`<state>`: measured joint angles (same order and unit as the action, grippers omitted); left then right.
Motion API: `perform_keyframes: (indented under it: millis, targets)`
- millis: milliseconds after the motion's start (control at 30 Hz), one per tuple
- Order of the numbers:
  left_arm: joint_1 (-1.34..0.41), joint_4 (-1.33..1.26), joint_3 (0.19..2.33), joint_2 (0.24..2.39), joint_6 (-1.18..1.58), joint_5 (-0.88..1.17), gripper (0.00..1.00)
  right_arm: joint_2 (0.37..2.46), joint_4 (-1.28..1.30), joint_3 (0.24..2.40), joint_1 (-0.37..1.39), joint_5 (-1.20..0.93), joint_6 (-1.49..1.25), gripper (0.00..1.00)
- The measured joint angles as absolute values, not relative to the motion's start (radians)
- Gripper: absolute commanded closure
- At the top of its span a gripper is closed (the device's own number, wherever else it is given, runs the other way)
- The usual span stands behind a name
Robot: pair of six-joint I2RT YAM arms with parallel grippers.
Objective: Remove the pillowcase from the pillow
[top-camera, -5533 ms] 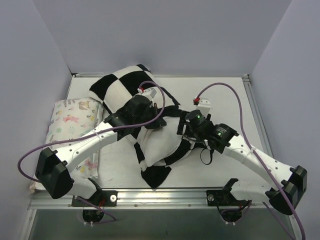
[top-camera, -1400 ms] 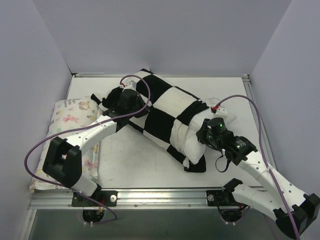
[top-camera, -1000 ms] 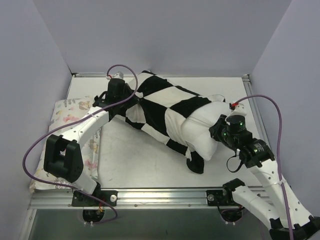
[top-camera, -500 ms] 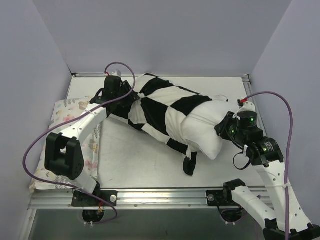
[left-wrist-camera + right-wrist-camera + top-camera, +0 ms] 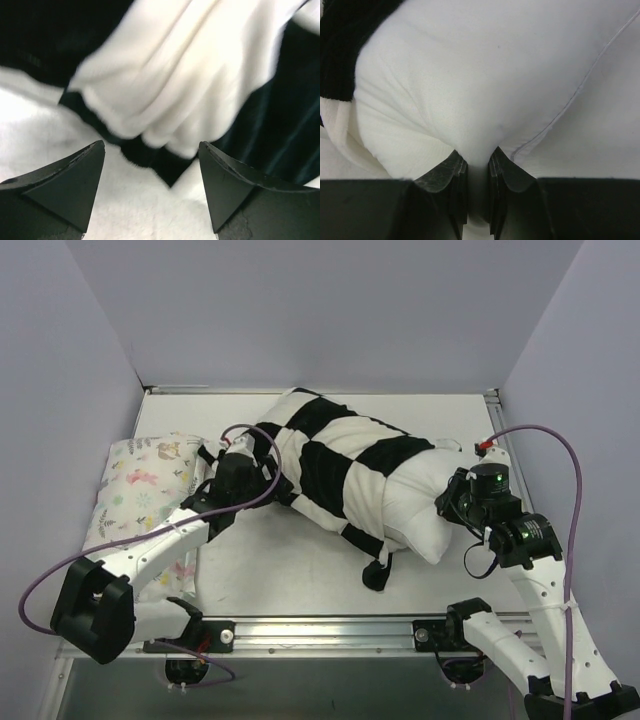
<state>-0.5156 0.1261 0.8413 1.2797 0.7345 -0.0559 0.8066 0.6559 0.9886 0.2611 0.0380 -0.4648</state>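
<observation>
two grippers: the right gripper [image 5: 477, 159] pinches a fold of the white pillow [image 5: 420, 505], whose right end lies bare outside the checkered pillowcase [image 5: 335, 455] on the table [image 5: 290, 570]; the left gripper [image 5: 150, 150] gapes wide at the pillowcase's left end.

1. You find no readable text, label, brand, number or sign in any of the three views.
2. The pillowcase [image 5: 335, 455] shows you only black and white squares, with no lettering.
3. The pillow [image 5: 425, 505] shows you plain white cloth and a seam, with no tag you can read.
4. The floral pillow [image 5: 140, 490] shows you pastel figures only, too small to tell any letters.
</observation>
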Motion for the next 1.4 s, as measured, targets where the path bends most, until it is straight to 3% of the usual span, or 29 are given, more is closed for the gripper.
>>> perform_keyframes:
  millis: [367,800,1000,1033,1067,1133,1167,1200,1400]
  targets:
    - [-0.590,-0.302,0.463,1.208,0.836,0.036,0.10,0.804,0.655,0.986,0.261,0.038,-0.462,1.00]
    - [-0.629,-0.719,0.427,1.340,0.891,0.042,0.14,0.790,0.654,0.971,0.262,0.038,-0.463,1.00]
    - [-0.629,-0.734,0.430,1.395,0.923,0.041,0.33,0.790,0.654,0.971,0.262,0.038,-0.462,1.00]
    - [-0.629,-0.736,0.433,1.399,0.926,0.041,0.40,0.790,0.655,0.971,0.262,0.038,-0.462,1.00]
    - [-0.629,-0.738,0.438,1.402,0.932,0.038,0.56,0.790,0.654,0.971,0.262,0.038,-0.462,1.00]
    - [-0.626,-0.739,0.453,1.409,0.939,0.035,0.77,0.790,0.654,0.971,0.262,0.038,-0.462,1.00]
    - [-0.623,-0.738,0.460,1.408,0.938,0.035,0.95,0.790,0.654,0.971,0.262,0.038,-0.462,1.00]
    - [-0.617,-0.737,0.469,1.408,0.939,0.035,1.00,0.790,0.654,0.971,0.261,0.039,-0.462,1.00]
    - [-0.575,-0.562,0.591,1.349,0.870,0.021,1.00,0.800,0.655,0.984,0.262,0.038,-0.462,1.00]
